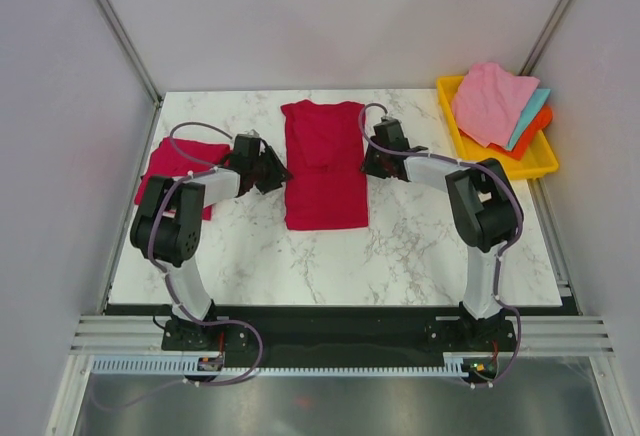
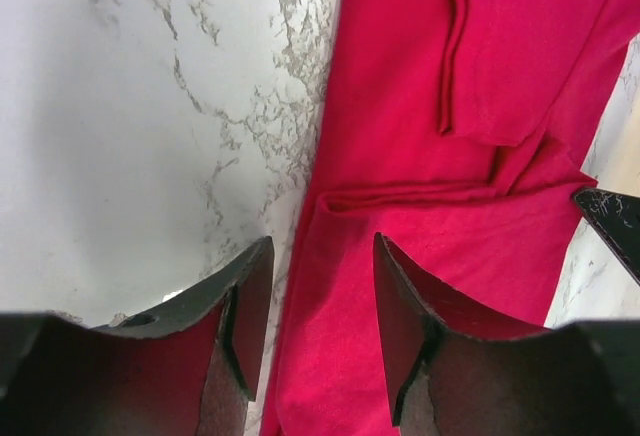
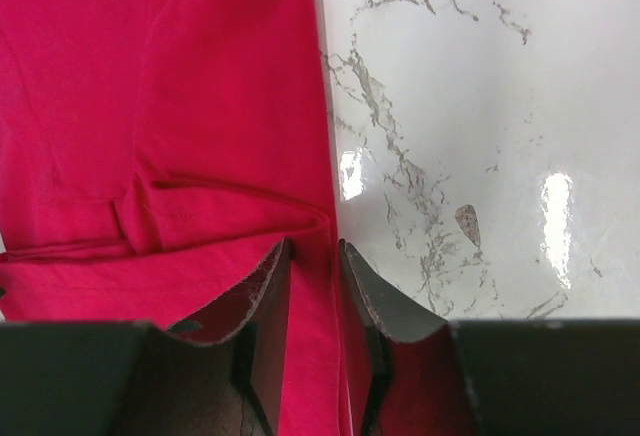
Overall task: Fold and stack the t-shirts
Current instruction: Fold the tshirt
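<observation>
A crimson t-shirt [image 1: 325, 166] lies in the middle of the marble table, folded lengthwise into a long strip with its sleeves tucked in. A second t-shirt [image 1: 178, 166], folded small, rests at the left edge. My left gripper [image 1: 283, 173] is down at the strip's left edge. In the left wrist view its jaws [image 2: 323, 251] stand wide apart over the cloth edge [image 2: 300, 286], with marble showing beside one finger. My right gripper [image 1: 367, 163] is at the strip's right edge. In the right wrist view its jaws [image 3: 314, 248] have narrowed on the cloth edge [image 3: 318, 286], which fills the gap.
A yellow tray [image 1: 545, 166] at the back right holds a pink cloth [image 1: 492, 101] over teal and orange ones. Grey walls close the table on three sides. Bare marble [image 1: 440, 246] runs in front of the shirt.
</observation>
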You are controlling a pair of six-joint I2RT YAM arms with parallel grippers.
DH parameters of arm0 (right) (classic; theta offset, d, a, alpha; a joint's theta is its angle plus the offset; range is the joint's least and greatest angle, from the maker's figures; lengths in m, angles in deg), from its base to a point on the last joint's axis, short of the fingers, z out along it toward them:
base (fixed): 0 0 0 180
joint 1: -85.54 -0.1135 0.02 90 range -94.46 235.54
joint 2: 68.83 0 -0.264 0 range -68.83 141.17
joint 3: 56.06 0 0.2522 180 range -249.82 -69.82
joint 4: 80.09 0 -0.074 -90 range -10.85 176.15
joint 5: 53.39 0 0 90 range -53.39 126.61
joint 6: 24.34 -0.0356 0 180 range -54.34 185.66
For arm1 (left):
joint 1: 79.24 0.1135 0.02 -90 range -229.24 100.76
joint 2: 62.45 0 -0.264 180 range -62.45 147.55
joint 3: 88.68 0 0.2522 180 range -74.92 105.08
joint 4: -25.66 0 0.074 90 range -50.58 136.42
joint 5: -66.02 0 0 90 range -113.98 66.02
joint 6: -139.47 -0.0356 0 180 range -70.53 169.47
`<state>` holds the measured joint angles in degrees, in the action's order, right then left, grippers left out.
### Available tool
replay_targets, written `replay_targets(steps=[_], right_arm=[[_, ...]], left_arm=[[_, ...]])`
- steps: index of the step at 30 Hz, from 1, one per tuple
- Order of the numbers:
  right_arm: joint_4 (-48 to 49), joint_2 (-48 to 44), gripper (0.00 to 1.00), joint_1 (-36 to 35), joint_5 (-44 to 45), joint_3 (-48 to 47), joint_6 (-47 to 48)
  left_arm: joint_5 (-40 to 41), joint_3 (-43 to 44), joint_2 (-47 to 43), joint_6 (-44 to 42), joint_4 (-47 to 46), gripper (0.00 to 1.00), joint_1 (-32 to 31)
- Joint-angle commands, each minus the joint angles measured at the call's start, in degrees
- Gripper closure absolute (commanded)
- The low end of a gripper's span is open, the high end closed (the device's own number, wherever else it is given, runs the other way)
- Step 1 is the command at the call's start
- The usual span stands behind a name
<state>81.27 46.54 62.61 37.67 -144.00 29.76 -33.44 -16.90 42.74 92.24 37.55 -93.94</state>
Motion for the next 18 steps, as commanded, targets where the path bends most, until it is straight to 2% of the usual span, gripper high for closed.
replay_targets(steps=[1, 3, 7, 9, 10, 11, 13, 18], right_arm=[[0.3, 1.1, 0.67, -0.1, 1.4, -2.5, 0.9], [0.2, 1.3, 0.73, -0.1, 1.3, -3.0, 1.2], [0.2, 1.6, 0.89, -0.2, 0.6, -3.1, 1.2], [0.2, 1.3, 0.93, -0.2, 0.9, -2.9, 1.2], [0.2, 1.0, 0.94, -0.3, 1.0, -2.7, 1.4], [0.2, 0.8, 0.99, -0.4, 1.4, -2.7, 1.4], [0.2, 0.6, 1.00, -0.6, 1.6, -2.7, 1.6], [0.2, -0.4, 1.00, -1.0, 2.6, -2.4, 2.0]], left_arm=[[-2.0, 2.7, 1.0, -2.1, -1.6, 0.49, 0.2], [-2.3, 3.4, 1.6, -2.4, -1.6, 0.52, 0.2], [-3.5, 4.1, 2.6, -2.9, -1.6, 0.71, 0.2], [-3.1, 4.3, 2.4, -3.1, -1.5, 0.74, 0.2], [-3.0, 4.3, 2.3, -3.5, -1.4, 0.80, 0.2], [-2.6, 4.3, 2.1, -3.6, -1.4, 0.82, 0.2], [-2.6, 4.2, 1.9, -3.7, -1.4, 0.90, 0.2], [-2.9, 4.4, 1.5, -3.8, -1.3, 0.98, 0.2]])
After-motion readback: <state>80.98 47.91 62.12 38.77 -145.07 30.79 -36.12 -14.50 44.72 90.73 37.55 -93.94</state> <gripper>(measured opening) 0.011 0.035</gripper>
